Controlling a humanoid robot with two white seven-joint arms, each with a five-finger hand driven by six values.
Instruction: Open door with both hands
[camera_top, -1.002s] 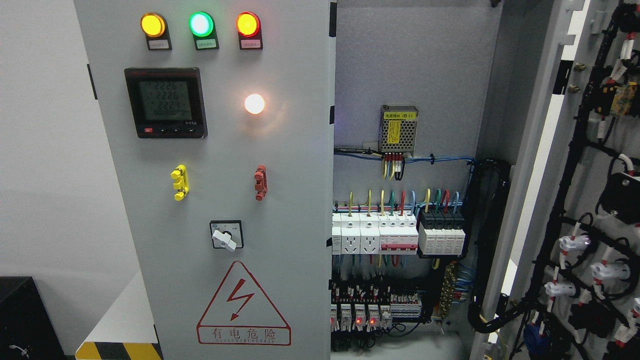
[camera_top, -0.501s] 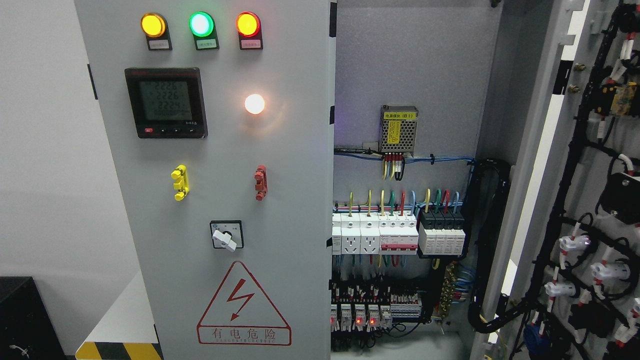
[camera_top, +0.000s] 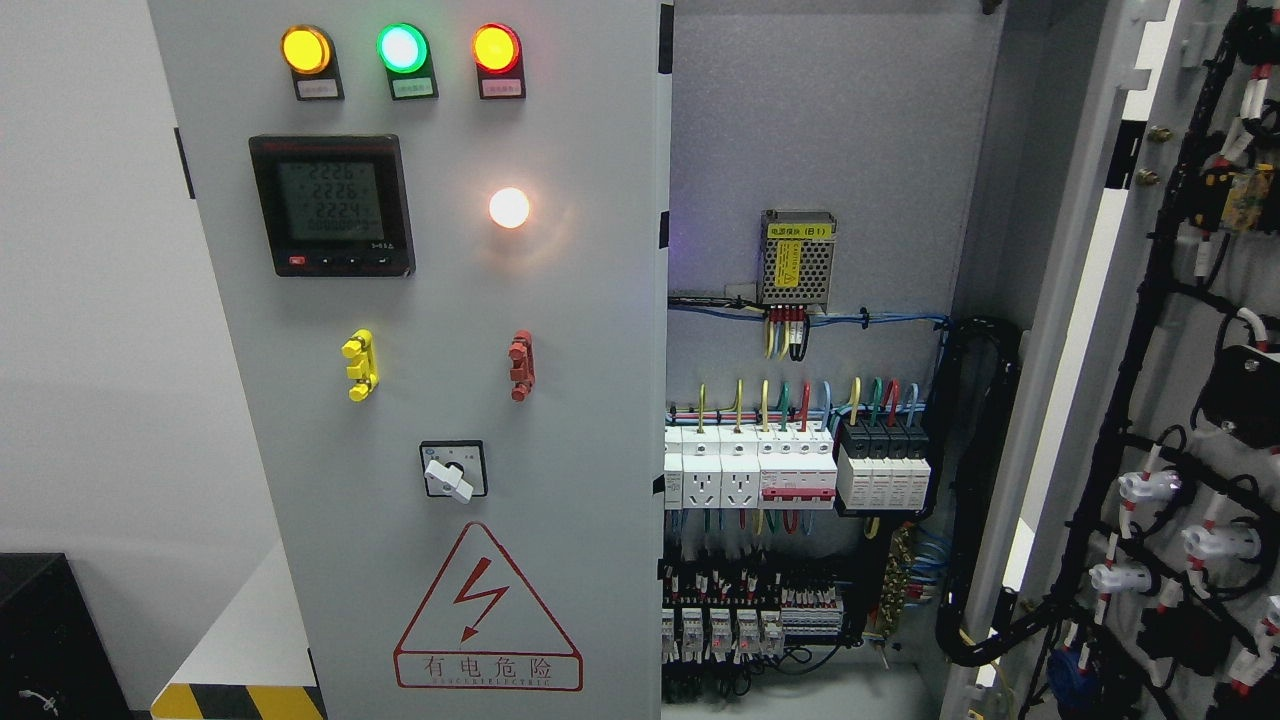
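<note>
My hands aren't showing, so I cannot tell my fingers' state. The right door (camera_top: 1180, 420) is standing open, the left door (camera_top: 430, 400) facing me.

The row of small relay modules (camera_top: 720, 632) at the bottom of the open cabinet interior previously showed bright red indicator lights on several units. Those lights now appear dark or only faintly lit, one dim reddish spot possibly remaining on the module (camera_top: 746, 645) right of the row's centre, though the detail is too small to confirm.
</note>
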